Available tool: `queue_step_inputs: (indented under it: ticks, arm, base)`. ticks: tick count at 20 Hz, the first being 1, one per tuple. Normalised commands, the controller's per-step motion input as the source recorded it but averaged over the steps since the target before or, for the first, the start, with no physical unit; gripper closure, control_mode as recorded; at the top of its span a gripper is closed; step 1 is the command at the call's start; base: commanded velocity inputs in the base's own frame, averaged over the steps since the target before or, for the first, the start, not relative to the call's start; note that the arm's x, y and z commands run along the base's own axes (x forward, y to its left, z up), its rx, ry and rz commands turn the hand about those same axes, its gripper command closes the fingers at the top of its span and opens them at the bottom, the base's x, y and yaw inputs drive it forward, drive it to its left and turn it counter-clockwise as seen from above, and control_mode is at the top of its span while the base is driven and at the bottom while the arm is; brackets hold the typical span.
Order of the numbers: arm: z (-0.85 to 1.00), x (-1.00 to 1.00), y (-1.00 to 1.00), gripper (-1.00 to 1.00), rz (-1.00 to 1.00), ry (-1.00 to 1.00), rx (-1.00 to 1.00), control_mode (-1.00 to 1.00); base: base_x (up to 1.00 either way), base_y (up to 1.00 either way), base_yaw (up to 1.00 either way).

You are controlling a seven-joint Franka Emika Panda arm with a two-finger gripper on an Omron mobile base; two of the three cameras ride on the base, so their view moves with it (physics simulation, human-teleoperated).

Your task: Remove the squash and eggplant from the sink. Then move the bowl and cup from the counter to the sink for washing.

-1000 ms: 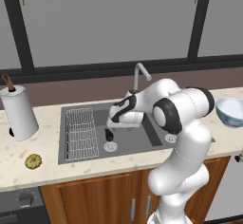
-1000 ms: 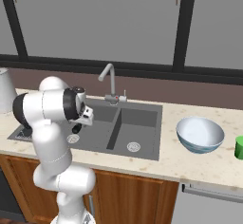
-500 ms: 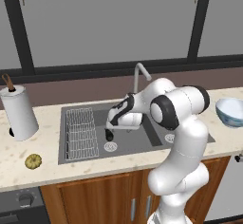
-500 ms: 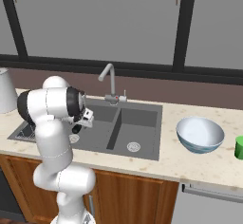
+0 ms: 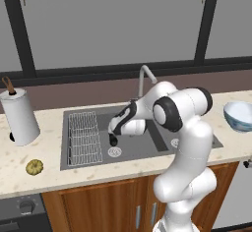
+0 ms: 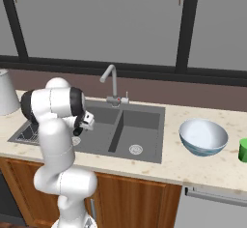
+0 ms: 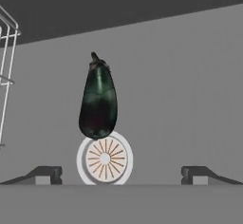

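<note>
the arm is bent down into the left basin of the sink (image 5: pixel 162 140), and its jaws are spread wide with nothing between them. from the hand view the two dark fingertips (image 7: pixel 45 174) sit far apart at the bottom, and the eggplant (image 7: pixel 98 102) lies on the grey basin floor in the gap ahead of them, its rounded end overlapping the top edge of the round drain (image 7: pixel 105 158) and its stem end pointing away from the hand. can't tell whether it actually rests on the drain or just sits behind it. nothing is touching the eggplant.

in the left base view the gripper (image 5: pixel 113 138) hangs low over the same drain (image 5: pixel 114 152), just beside the wire rack (image 5: pixel 83 136) that fills the left part of that basin. the faucet (image 5: pixel 143 76) rises behind the arm.

the squash (image 5: pixel 34 166) is out on the table (image 5: pixel 29 177), left of the sink and near the front edge, with a paper towel roll (image 5: pixel 19 117) standing further back on that side.

over on the right side of the sink, the bowl (image 6: pixel 203 137) stands upright on the table, and the cup (image 6: pixel 243 150) is just past it at the right edge of the right base view. the two are near each other but not touching. the right basin has its own drain (image 6: pixel 136 149).
</note>
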Motion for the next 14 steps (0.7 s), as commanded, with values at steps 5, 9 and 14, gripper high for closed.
queue_step_inputs:
  ticks: [5,9,14]
  arm:
    - [-0.11,0.14,0.00,-1.00,-0.01,-0.02,0.00,-1.00]
    - [-0.10,0.18,0.00,-1.00,0.00,0.00,0.00,-1.00]
    - [-0.09,0.19,0.04,-1.00,0.00,0.00,0.00,-1.00]
  base:
    - [0.00,0.00,0.00]
    - [0.00,0.00,0.00]
    - [0.00,0.00,0.00]
